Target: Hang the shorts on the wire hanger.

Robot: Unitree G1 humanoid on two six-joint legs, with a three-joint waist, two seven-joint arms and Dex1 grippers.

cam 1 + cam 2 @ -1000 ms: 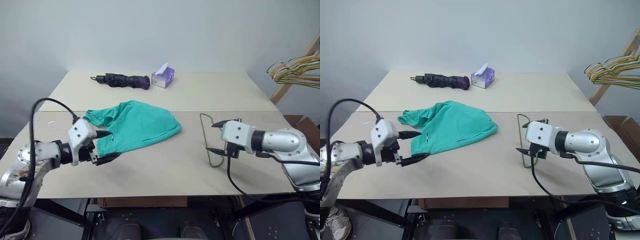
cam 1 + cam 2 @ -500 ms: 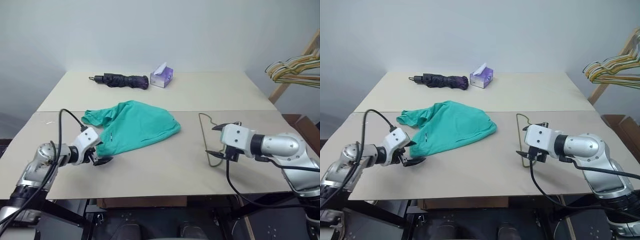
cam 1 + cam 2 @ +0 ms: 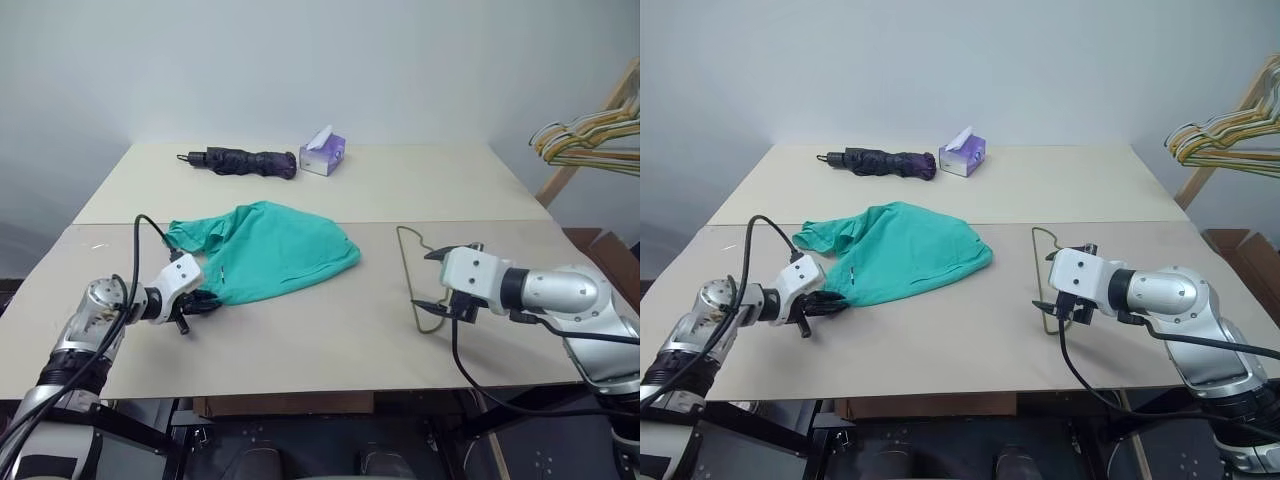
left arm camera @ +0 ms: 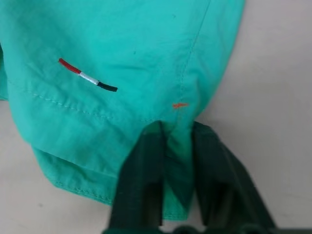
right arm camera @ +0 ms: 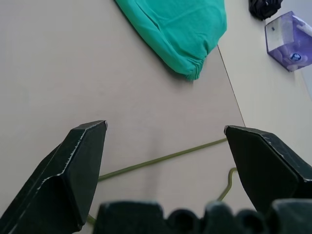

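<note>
Pinching the shorts (image 4: 122, 58) hem, seemingly, left gripper (image 4: 176, 141) closed; right gripper (image 5: 165, 146) spread wide.

The light is soft and even, and the room looks bright. The pale table (image 3: 330, 330) has no shiny glare on it. Shadows are faint: a thin dark one lies under the near edge of the shorts (image 3: 275, 250), and a small one sits beside the tissue box (image 3: 325, 156) at the far side. The head views are sharp from near to far. In the wrist views the black fingers (image 5: 73, 170) close to the camera look blurry, while the cloth and table look clear.
</note>
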